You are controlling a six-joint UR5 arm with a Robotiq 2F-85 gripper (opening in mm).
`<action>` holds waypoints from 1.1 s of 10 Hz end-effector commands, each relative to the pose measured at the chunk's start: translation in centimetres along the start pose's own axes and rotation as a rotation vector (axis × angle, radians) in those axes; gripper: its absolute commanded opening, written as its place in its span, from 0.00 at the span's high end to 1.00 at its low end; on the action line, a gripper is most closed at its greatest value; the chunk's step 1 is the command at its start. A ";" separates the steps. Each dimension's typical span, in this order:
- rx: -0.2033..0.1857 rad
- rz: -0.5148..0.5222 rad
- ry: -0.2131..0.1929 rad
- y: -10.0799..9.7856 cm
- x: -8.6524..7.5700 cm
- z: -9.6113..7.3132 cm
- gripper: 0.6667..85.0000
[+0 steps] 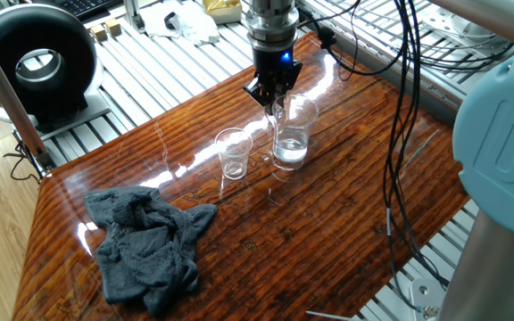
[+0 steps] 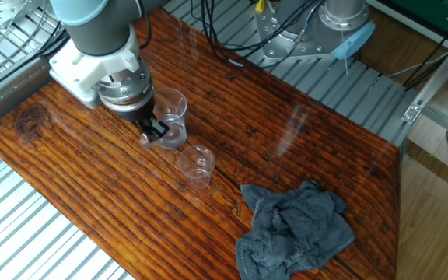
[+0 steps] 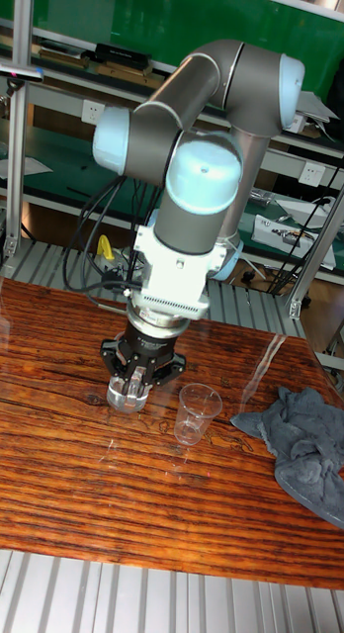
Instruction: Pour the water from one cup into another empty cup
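The larger clear glass mug (image 1: 294, 132) (image 2: 173, 110) (image 3: 124, 392) is at the middle of the wooden table (image 1: 328, 232), just off its surface. A shallow layer of water (image 1: 291, 154) glints at its bottom. My gripper (image 1: 273, 96) (image 2: 154, 131) (image 3: 132, 380) comes straight down at the mug's far side and is shut on its handle. The small empty glass tumbler (image 1: 234, 153) (image 2: 197, 166) (image 3: 197, 411) stands upright a short way beside the mug, apart from it.
A crumpled grey cloth (image 1: 145, 245) (image 2: 294, 229) (image 3: 305, 435) lies on the table in front of the tumbler. Black cables (image 1: 400, 134) hang over the table's right side. A black ring-shaped device (image 1: 38, 62) sits off the table's far left corner.
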State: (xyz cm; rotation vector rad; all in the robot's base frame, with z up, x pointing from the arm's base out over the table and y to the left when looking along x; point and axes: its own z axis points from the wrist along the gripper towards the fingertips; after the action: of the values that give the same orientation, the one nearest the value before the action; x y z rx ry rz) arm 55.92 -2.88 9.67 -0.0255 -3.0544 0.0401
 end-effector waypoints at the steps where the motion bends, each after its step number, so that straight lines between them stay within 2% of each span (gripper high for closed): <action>1: -0.009 -0.072 -0.023 0.3 -0.4 -3.4 1.00; 2: 0.004 -0.108 -0.047 0.0 -0.7 -4.5 1.00; 4: -0.004 -0.181 -0.112 0.5 -1.5 -6.5 1.00; 7: -0.057 -0.274 -0.182 3.4 -1.7 -8.9 1.00; 8: -0.062 -0.308 -0.212 4.4 -1.7 -10.1 1.00; 10: -0.114 -0.352 -0.268 6.4 -1.8 -11.5 1.00; 11: -0.114 -0.371 -0.287 6.5 -1.9 -11.9 1.00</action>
State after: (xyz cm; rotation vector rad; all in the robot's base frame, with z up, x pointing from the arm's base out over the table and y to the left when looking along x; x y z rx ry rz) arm 58.54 1.80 19.10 0.4714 -3.2319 -0.0895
